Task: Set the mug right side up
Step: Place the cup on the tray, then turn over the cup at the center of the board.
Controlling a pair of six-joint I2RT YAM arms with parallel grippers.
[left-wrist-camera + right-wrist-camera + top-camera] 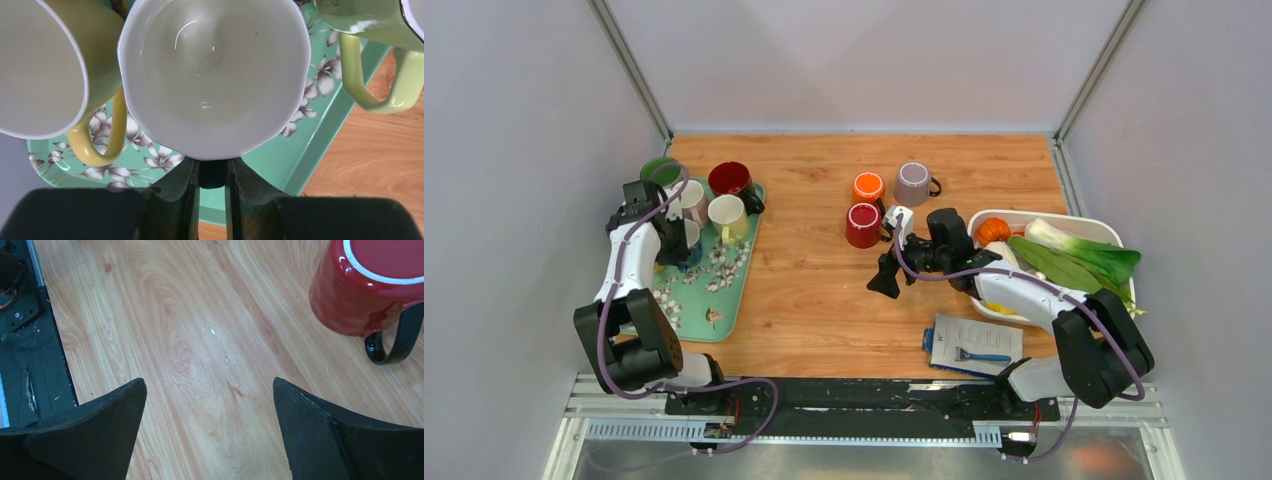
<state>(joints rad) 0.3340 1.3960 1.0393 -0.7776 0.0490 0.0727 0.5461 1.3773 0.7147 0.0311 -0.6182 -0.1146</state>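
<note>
Hovering over the green tray [270, 162], my left gripper [212, 167] has its fingers [187, 200] nearly together at the white cup [215, 75]; whether they pinch it I cannot tell. Right of the tray, the red mug [350, 295] stands upside down on the table [200, 315]; my right gripper [207, 382] gapes wide, empty.

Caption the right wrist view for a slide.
Right gripper open over wooden table, upside-down red mug at upper right.

Bright, even overhead light, soft shadows, glare spots on the white cup [215, 75].
</note>
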